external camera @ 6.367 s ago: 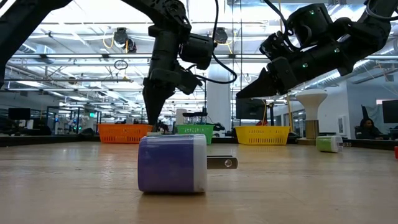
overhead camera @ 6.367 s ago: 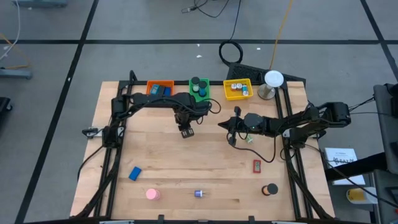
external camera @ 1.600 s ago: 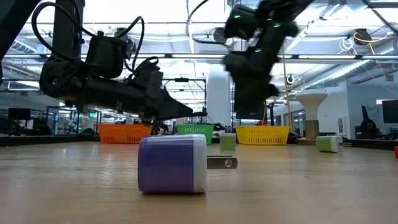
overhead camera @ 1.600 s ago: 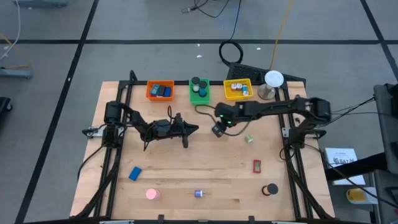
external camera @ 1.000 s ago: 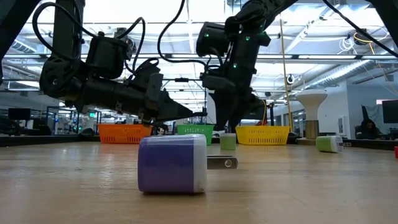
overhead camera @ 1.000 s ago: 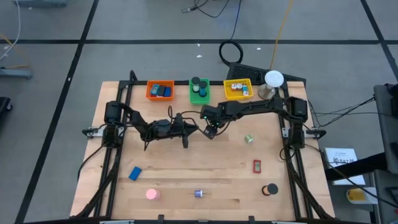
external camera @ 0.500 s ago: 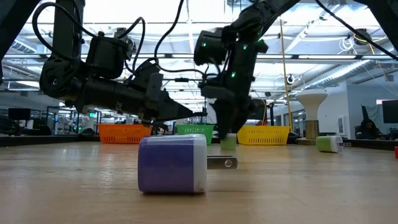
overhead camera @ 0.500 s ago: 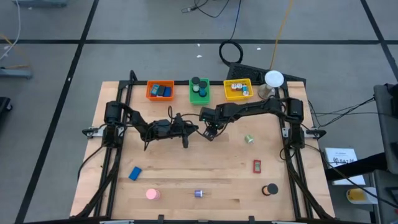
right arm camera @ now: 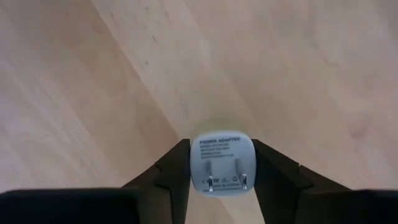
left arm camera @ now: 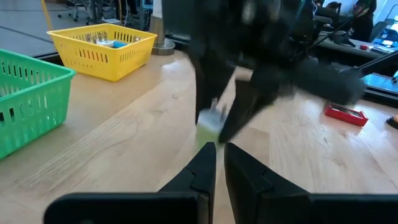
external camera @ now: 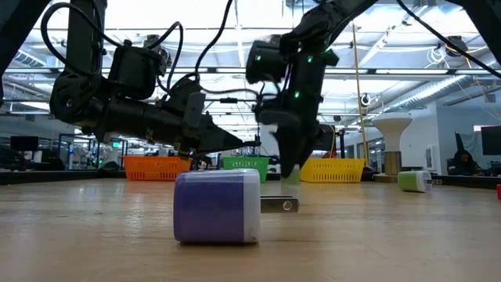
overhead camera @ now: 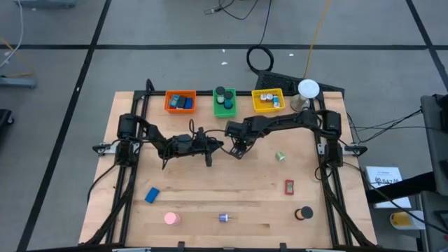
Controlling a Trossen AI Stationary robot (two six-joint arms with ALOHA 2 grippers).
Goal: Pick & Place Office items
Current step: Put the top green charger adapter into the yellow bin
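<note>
- Fingers of the right gripper sit against both sides of a green-and-white power adapter, prong face towards the wrist. They grasp it at mid-table, low over the wood. I cannot tell whether it has left the surface.
- Grip risk: the pads seem to hold the adapter near its rounded edges. If the squeeze is light or off-centre, the smooth casing could twist or pop out as the arm rises.
- Collision risk: the left gripper, fingers clenched on nothing, points straight at the right gripper from just beside it. A lift or swing towards that side could knock the two arms together and jar the adapter loose.
- Drop risk on the way: the likely target, judging by contents, is the yellow bin at the table's far edge, beside the green bin. The bins stand close together, so a late or skewed release could land the adapter in the wrong one or on a rim.
- A dropped adapter could roll towards the second green adapter lying near.
</note>
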